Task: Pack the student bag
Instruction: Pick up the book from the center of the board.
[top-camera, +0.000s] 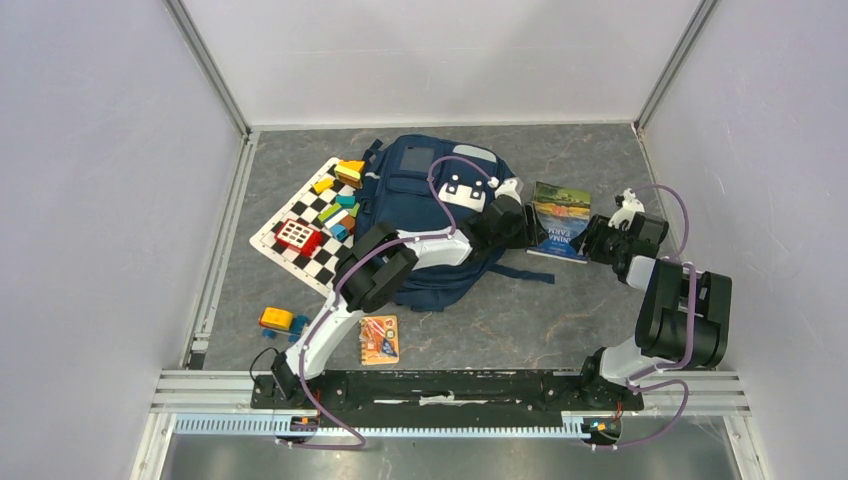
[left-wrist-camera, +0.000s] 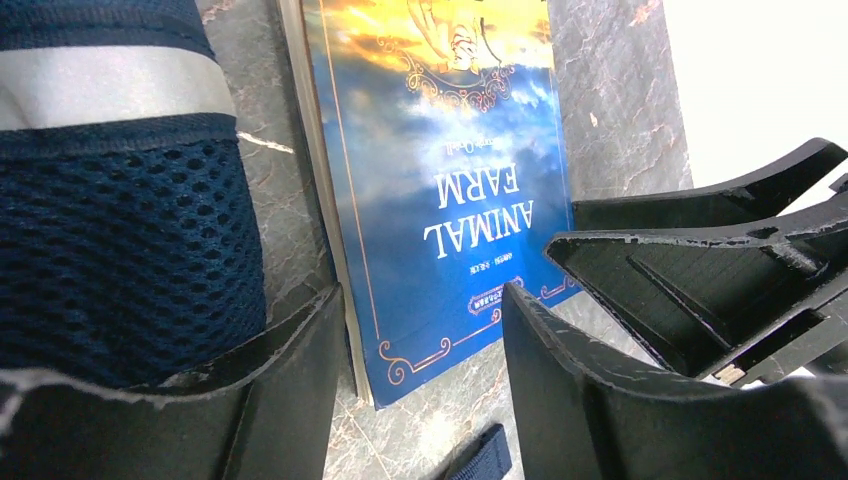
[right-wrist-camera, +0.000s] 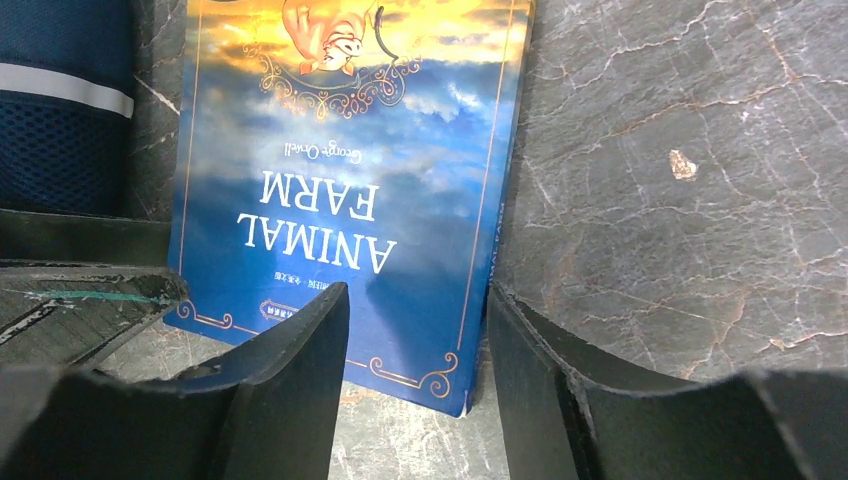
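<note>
The navy-blue student bag (top-camera: 420, 190) lies flat on the grey table, its mesh side showing in the left wrist view (left-wrist-camera: 120, 250). A blue "Animal Farm" book (top-camera: 560, 220) lies flat just right of it, seen also in the left wrist view (left-wrist-camera: 440, 180) and the right wrist view (right-wrist-camera: 350, 190). My left gripper (top-camera: 528, 228) is open and empty, its jaws straddling the book's near-left corner (left-wrist-camera: 425, 330). My right gripper (top-camera: 597, 240) is open and empty, its jaws straddling the book's near-right corner (right-wrist-camera: 415, 330). The right gripper's fingers (left-wrist-camera: 700, 270) show in the left wrist view.
A checkered board (top-camera: 310, 225) with coloured blocks and a red toy lies left of the bag. An orange toy (top-camera: 276, 319) and a small orange card pack (top-camera: 379, 339) lie near the front. A loose bag strap (top-camera: 525, 272) trails on the table. Walls enclose the table.
</note>
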